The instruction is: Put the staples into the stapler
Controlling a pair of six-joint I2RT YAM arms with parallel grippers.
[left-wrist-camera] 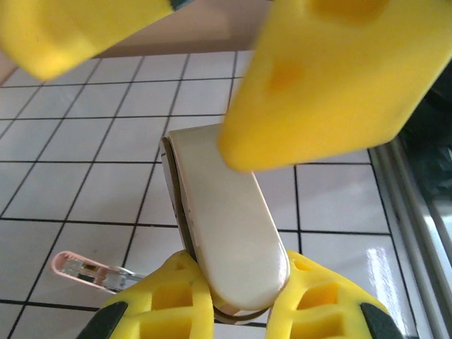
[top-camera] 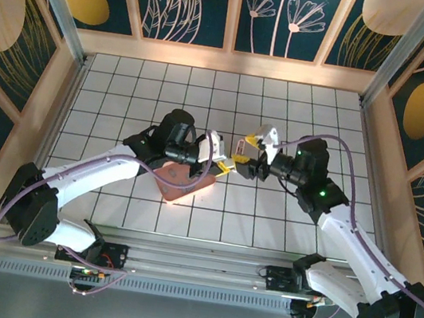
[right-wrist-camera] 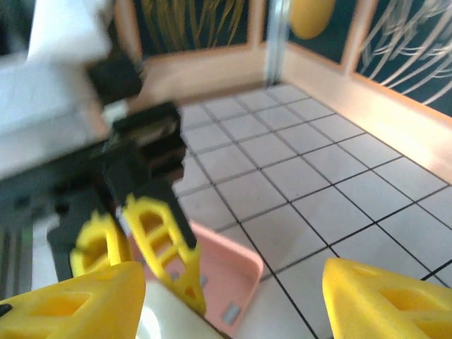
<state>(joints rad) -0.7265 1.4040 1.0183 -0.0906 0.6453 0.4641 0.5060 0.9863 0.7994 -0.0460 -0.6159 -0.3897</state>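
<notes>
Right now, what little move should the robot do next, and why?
Probably lower the open right gripper to the staples in the pink tray and pinch some. The left gripper is shut on the stapler, and the right one looks empty.

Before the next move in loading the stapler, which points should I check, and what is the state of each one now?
1. Left hand shut on the stapler: ok.
2. Right hand open: ok.
3. Right hand carries a staple: not ok, no staple seen in it.
4. Staples lie in the pink tray: ok.
5. Stapler's magazine open for loading: cannot tell.
</notes>
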